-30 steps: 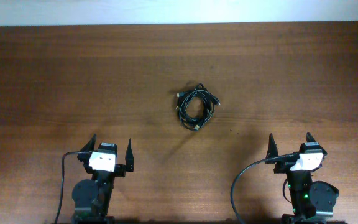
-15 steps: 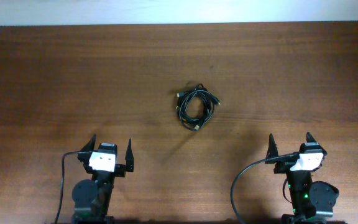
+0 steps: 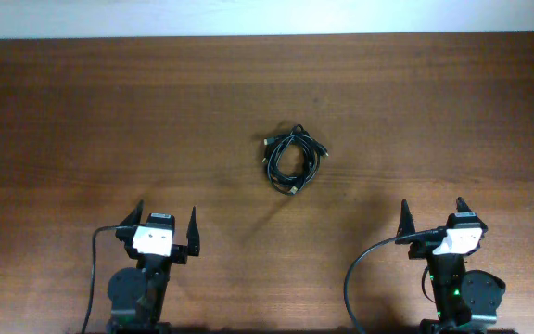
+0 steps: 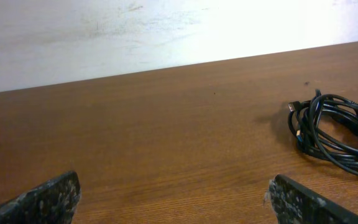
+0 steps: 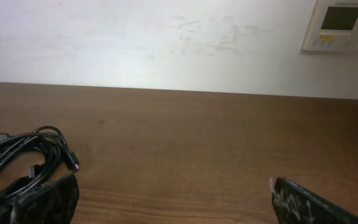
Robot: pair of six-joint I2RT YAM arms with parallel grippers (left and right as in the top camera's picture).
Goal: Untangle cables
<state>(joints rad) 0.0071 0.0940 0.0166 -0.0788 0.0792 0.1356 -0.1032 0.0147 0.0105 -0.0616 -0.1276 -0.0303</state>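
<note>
Left gripper (image 3: 167,210) and right gripper (image 3: 432,202) both wide apart and empty, arms tucked back, fingers pointing forward.

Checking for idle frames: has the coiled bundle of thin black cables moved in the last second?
No. Seen from overhead, the coiled bundle of thin black cables lies at the same spot relative to the far edge of the brown wooden table.

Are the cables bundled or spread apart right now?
Bundled: the thin black cables lie as one small coil of overlapping loops on the brown wooden table.
</note>
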